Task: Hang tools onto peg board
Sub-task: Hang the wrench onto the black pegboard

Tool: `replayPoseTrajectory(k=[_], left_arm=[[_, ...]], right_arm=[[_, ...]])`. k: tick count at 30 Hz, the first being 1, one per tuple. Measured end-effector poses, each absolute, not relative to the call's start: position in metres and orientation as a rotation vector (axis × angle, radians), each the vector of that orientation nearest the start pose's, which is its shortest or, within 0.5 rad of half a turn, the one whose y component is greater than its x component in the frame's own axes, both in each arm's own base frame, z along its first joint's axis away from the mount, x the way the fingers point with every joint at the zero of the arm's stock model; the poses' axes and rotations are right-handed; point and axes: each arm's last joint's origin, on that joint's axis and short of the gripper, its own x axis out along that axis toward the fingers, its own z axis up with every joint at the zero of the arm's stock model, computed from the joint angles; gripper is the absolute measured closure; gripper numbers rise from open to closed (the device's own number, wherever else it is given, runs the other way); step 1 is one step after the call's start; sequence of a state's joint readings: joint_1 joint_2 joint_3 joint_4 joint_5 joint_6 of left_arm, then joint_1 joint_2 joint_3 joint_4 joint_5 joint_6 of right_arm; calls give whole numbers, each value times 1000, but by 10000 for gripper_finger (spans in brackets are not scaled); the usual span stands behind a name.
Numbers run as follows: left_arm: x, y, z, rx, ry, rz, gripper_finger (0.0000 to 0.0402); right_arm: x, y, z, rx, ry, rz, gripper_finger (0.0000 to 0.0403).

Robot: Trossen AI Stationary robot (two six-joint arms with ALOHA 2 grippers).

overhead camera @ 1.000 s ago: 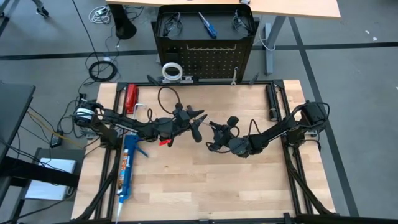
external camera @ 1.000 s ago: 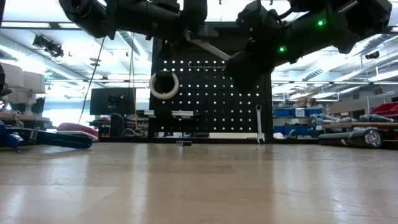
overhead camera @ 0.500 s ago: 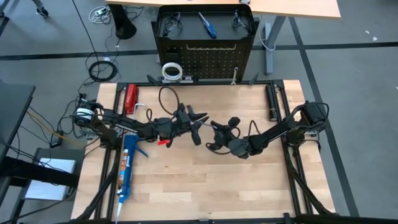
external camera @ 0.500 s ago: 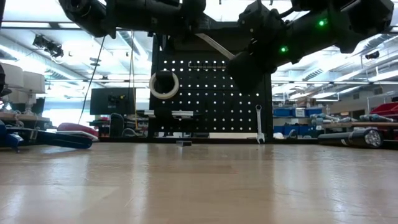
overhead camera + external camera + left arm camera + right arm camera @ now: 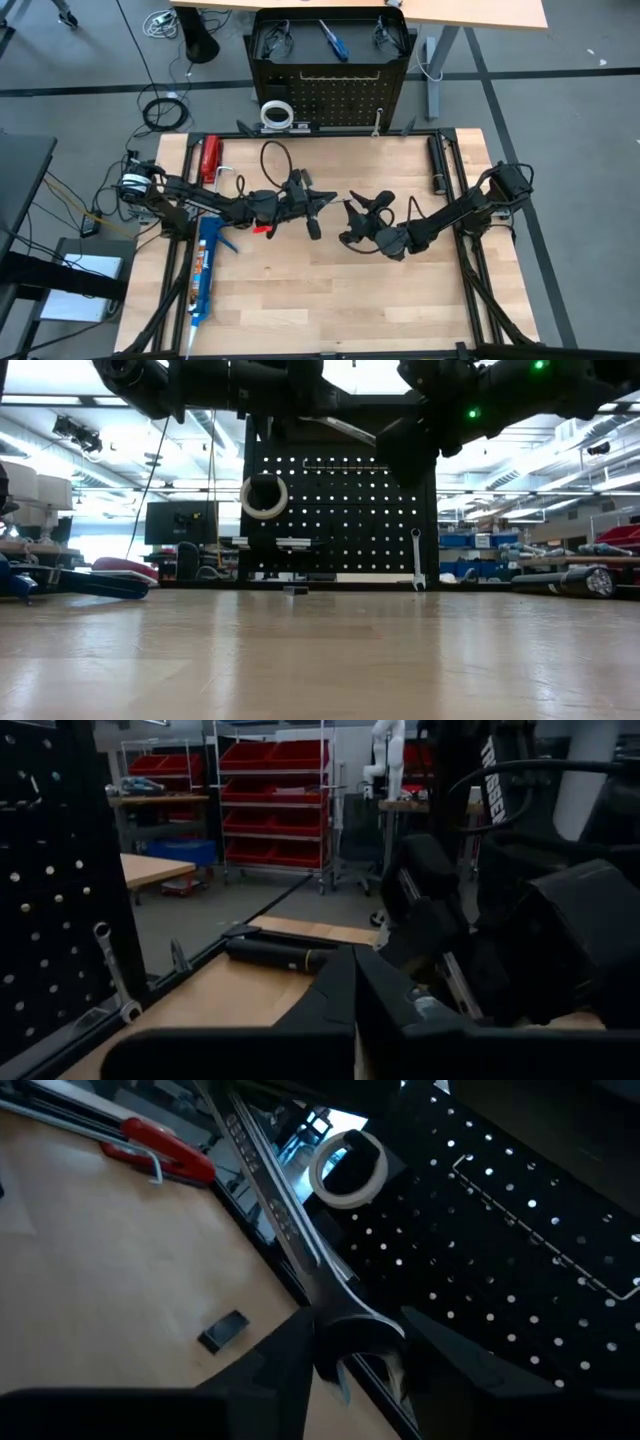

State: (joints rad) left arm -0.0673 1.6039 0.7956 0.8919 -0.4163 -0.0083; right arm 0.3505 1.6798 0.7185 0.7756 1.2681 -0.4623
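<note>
Gripping a silver wrench (image 5: 290, 1240) with fingers shut tight, the left gripper (image 5: 318, 201) hangs over mid-table; the right gripper (image 5: 362, 207), fingers parted around the wrench's open end, faces it. Beyond, the peg board (image 5: 340, 510) carries a tape roll (image 5: 264, 496) and another wrench (image 5: 416, 558).

Blue caulking gun (image 5: 205, 268) lying near table's left edge, red-handled tool (image 5: 209, 157) at far-left corner, possibly a clamp
</note>
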Motion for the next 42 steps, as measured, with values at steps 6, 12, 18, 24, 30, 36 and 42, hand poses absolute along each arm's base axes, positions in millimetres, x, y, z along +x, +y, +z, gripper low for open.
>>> replayPoseTrajectory(k=[6,12,18,24,30,36,42], left_arm=[[335,-10,239,-69,-88,347,402],[335,-10,239,-94,-89,347,400],[335,-10,237,-103,-76,343,397],[335,-8,238,-148,-89,384,401],[335,-7,238,-203,-100,423,400],[335,-8,238,-178,-93,425,400],[335,-10,220,-169,88,377,401]], right_arm=[[305,81,182,-595,363,-810,279],[305,80,179,-619,384,-786,279],[304,83,177,-617,388,-756,283],[306,79,179,-659,402,-757,234],[308,71,180,-678,414,-772,97],[310,65,180,-680,425,-788,86],[309,68,175,-650,429,-753,122]])
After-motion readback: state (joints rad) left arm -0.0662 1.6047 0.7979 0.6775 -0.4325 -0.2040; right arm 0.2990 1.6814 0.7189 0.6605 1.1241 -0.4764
